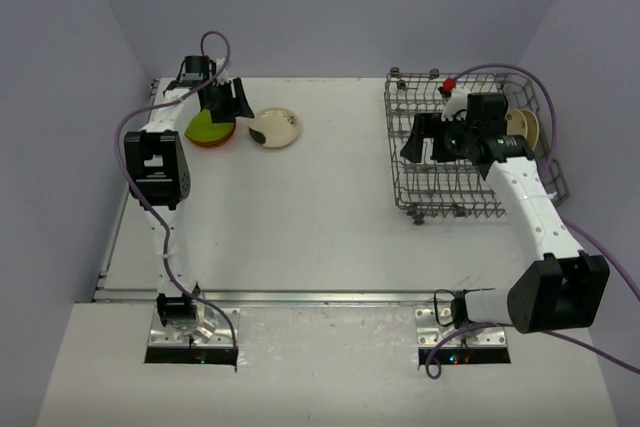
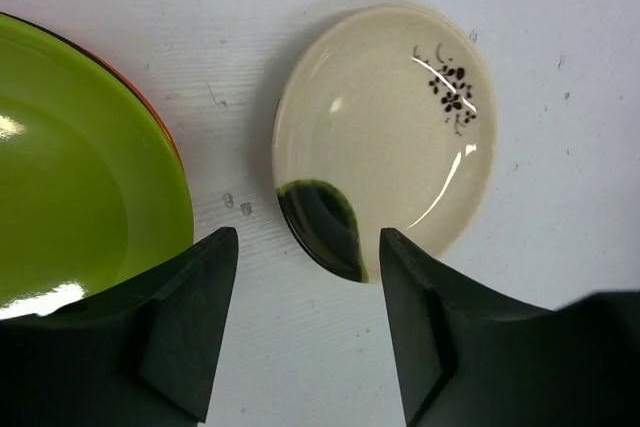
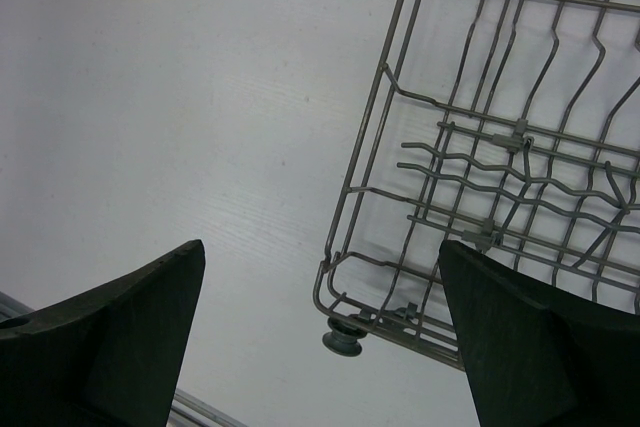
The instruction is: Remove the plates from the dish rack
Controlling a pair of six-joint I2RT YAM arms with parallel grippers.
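As far as can be told from the wrist views, nothing held on either side: left gripper (image 2: 305, 247) with jaws parted over the white table (image 1: 300, 237), poised above the near rim of a round cream plastic plate (image 2: 385, 137) marked with a dark green patch and a black flower sprig, lying flat and free. Right gripper (image 3: 320, 247) spread wide, hovering at a knobbed corner of the rectangular grey wire dish rack (image 3: 520, 137). Just beside the cream plate, a strip of table between, a lime green round plate (image 2: 70, 177) stacked on an orange plate (image 2: 172, 137). Yet to unload: what look like two beige plates (image 1: 525, 127) standing on edge at the rack's right side, half hidden behind the arm. Probably light, stiff, glossy, so slippery; best pinched across the upper rim, lifted straight up clear of the tines, never squeezed hard.
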